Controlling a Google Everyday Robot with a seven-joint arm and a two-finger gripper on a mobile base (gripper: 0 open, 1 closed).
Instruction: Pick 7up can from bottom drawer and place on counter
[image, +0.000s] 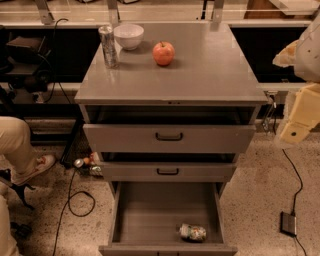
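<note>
Jaws at the right edge are cut off, state untellable; 7up can lies in bottom drawer.

claw right of counter | bottom drawer open-topped | apple, bowl, slim can crowd counter's back-left; front free

My pincer hangs beyond the tabletop's right edge, cut off by the picture's right side. The bottom drawer's front runs off the lower edge. The 7up can inside it is too blurred for me to read. The upper drawers' insides lie in shadow. A seated person is cropped at the left.
</note>
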